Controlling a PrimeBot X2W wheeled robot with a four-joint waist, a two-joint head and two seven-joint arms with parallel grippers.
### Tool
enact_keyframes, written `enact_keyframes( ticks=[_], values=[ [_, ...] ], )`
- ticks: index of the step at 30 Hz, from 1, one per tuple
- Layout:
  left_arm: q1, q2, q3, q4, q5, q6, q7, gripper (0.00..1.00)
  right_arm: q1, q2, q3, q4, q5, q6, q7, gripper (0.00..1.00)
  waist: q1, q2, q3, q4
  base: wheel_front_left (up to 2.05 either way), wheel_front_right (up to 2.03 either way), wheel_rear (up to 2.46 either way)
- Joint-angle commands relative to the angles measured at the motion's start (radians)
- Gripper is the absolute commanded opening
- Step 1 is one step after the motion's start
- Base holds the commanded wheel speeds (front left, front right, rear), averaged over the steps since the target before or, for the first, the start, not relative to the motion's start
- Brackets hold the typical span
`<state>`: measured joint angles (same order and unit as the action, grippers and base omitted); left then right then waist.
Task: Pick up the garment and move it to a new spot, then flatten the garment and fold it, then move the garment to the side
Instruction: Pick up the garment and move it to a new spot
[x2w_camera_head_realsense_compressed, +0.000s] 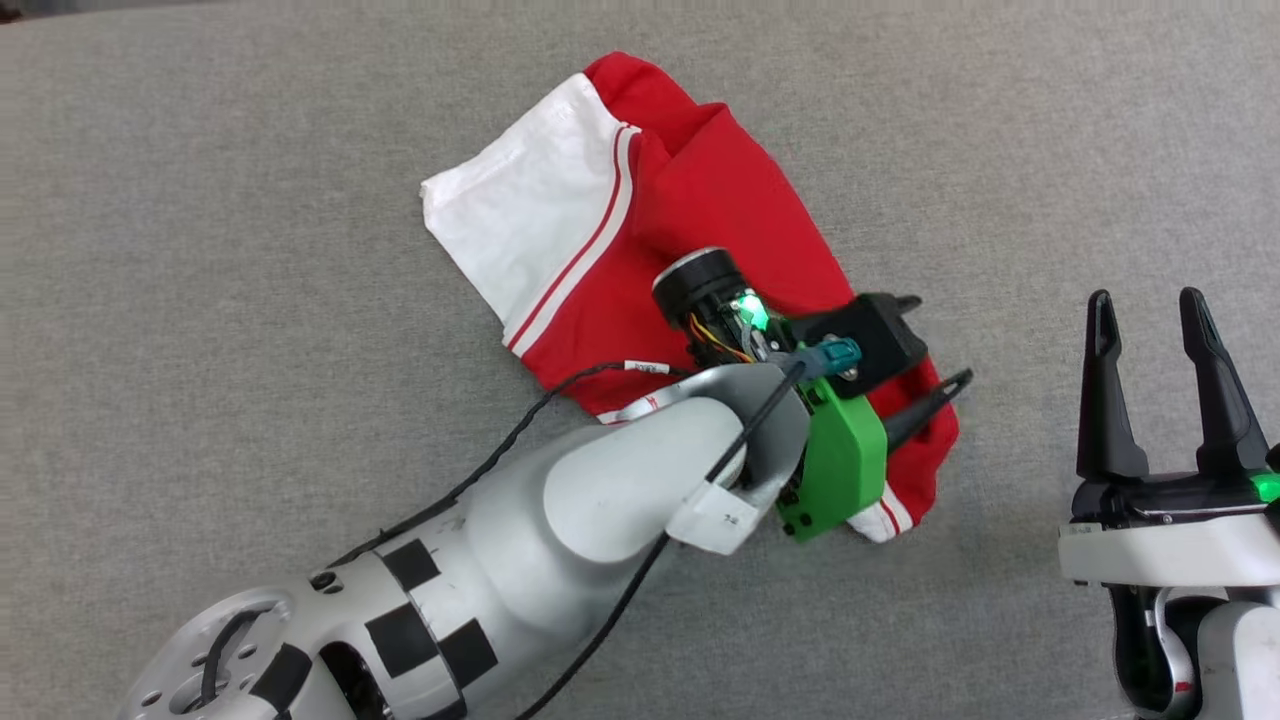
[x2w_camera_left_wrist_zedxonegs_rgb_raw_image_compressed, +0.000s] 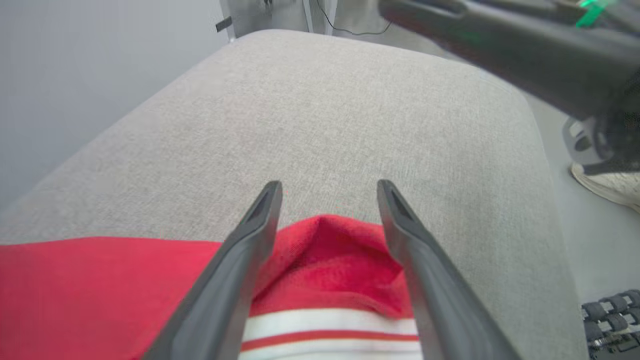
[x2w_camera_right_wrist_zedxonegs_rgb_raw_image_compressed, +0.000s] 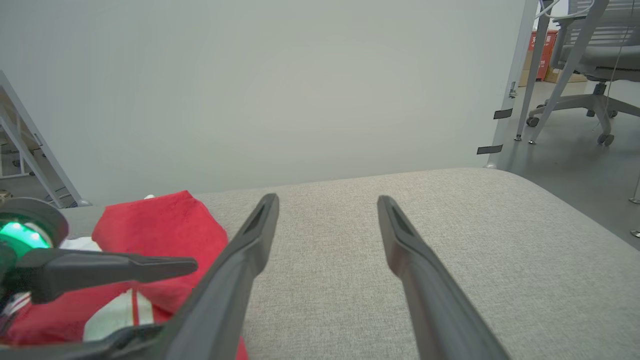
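Note:
The garment (x2w_camera_head_realsense_compressed: 700, 200) lies folded on the grey cloth surface (x2w_camera_head_realsense_compressed: 200, 250), red with a white sleeve and red-white striped trim. My left gripper (x2w_camera_head_realsense_compressed: 935, 340) hovers over its lower right corner, open, fingers pointing right. In the left wrist view a red fold of the garment (x2w_camera_left_wrist_zedxonegs_rgb_raw_image_compressed: 325, 250) bulges between the spread fingers of the left gripper (x2w_camera_left_wrist_zedxonegs_rgb_raw_image_compressed: 330, 185), with striped trim below it. My right gripper (x2w_camera_head_realsense_compressed: 1145, 300) stands open at the lower right, off the garment, nothing between its fingers. The right wrist view shows the right gripper (x2w_camera_right_wrist_zedxonegs_rgb_raw_image_compressed: 327, 200) over bare cloth, with the garment (x2w_camera_right_wrist_zedxonegs_rgb_raw_image_compressed: 160, 225) and a left finger (x2w_camera_right_wrist_zedxonegs_rgb_raw_image_compressed: 125, 267) at the left.
The grey surface (x2w_camera_right_wrist_zedxonegs_rgb_raw_image_compressed: 450, 240) ends in a rounded edge at the far right of the right wrist view, with floor beyond. An office chair (x2w_camera_right_wrist_zedxonegs_rgb_raw_image_compressed: 590, 55) and slanted metal legs (x2w_camera_right_wrist_zedxonegs_rgb_raw_image_compressed: 525, 65) stand there. A pale wall (x2w_camera_right_wrist_zedxonegs_rgb_raw_image_compressed: 250, 75) runs behind the surface.

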<state>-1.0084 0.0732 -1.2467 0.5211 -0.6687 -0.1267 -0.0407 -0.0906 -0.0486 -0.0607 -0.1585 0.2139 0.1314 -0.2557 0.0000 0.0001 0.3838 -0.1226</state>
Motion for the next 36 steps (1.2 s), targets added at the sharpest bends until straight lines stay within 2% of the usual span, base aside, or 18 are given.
enact_keyframes(
  ticks=[1,5,11,16,19,21,25,29,30,36],
  values=[
    [-0.008,-0.006,0.019,0.013,-0.002,0.011,-0.045,1.0,0.018,-0.002,-0.003,0.003,-0.009,-0.001,-0.006,1.0,0.0,-0.0001,-0.054,0.039,0.0,0.0,0.0],
    [0.01,0.005,0.074,0.039,-0.003,0.068,-0.154,1.0,0.044,-0.002,-0.006,0.005,-0.021,-0.001,-0.006,1.0,0.0,-0.0001,-0.105,0.074,0.0,0.0,0.0],
    [0.072,0.094,0.179,0.007,0.028,0.193,-0.217,1.0,0.078,-0.002,-0.011,0.009,-0.034,-0.001,-0.006,1.0,0.0,-0.0001,-0.163,0.119,0.0,0.0,0.0],
    [0.196,0.187,0.325,-0.137,0.083,0.293,-0.22,1.0,0.102,-0.002,-0.016,0.007,-0.045,-0.001,-0.006,1.0,0.0,-0.0001,-0.198,0.155,0.0,0.0,0.0],
    [0.289,0.23,0.417,-0.219,0.116,0.336,-0.221,1.0,0.113,-0.002,-0.012,0.008,-0.049,-0.001,-0.006,1.0,0.0,-0.0001,-0.212,0.171,0.0,0.0,0.0],
    [0.394,0.265,0.525,-0.288,0.15,0.373,-0.221,1.0,0.123,-0.002,-0.008,0.009,-0.054,-0.001,-0.006,1.0,0.0,-0.0001,-0.227,0.188,0.0,0.0,0.0],
    [0.527,0.286,0.672,-0.358,0.194,0.404,-0.221,1.0,0.135,-0.002,-0.003,0.013,-0.062,-0.001,-0.006,1.0,0.0,-0.0001,-0.245,0.204,0.0,0.0,0.0],
    [0.65,0.281,0.805,-0.41,0.243,0.41,-0.221,1.0,0.146,-0.002,0.0,0.018,-0.071,-0.001,-0.006,1.0,0.0,-0.0001,-0.26,0.215,0.0,0.0,0.0],
    [0.744,0.256,0.904,-0.447,0.285,0.395,-0.221,1.0,0.155,-0.002,0.0,0.024,-0.074,-0.001,-0.006,1.0,0.0,-0.0001,-0.272,0.223,0.0,0.0,0.0],
    [0.892,0.186,1.025,-0.47,0.373,0.345,-0.221,1.0,0.173,-0.002,0.011,0.046,-0.083,-0.001,-0.006,1.0,0.0,-0.0001,-0.299,0.23,0.0,0.0,0.0]
  ],
)
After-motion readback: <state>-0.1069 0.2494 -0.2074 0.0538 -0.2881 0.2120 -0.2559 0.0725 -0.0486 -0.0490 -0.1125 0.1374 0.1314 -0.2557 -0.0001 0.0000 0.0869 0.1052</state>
